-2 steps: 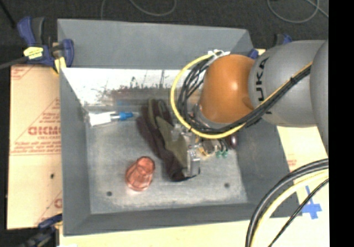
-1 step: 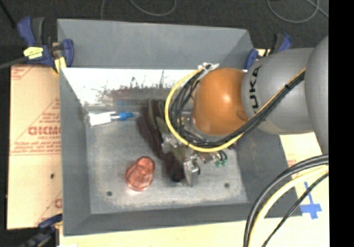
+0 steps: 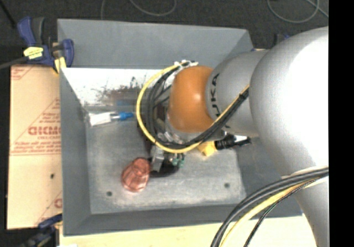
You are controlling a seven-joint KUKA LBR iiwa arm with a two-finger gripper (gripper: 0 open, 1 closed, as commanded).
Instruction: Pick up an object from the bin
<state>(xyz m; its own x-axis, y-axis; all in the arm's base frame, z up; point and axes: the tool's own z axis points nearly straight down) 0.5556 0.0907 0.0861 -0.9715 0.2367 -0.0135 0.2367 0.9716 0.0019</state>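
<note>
Hand [image 3: 162, 164] beside reddish lump [image 3: 135, 177], blue-tipped tube [image 3: 110, 118] well apart

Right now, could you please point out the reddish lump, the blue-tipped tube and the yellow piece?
reddish lump [image 3: 135, 176]: camera view, rounded top.
blue-tipped tube [image 3: 105, 119]: camera view, clear body.
yellow piece [image 3: 207, 149]: camera view, exposed face.

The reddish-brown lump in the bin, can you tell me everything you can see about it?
The reddish-brown lump is rounded and bumpy, a bit like a squashed ball. Its surface is a dull pinkish-brown, and I can't tell what it is made of. It lies on the grey bin floor, towards the lower wall in the view and left of the middle. The arm's dark tip is right by its upper right side, but I can't tell if they touch.
</note>
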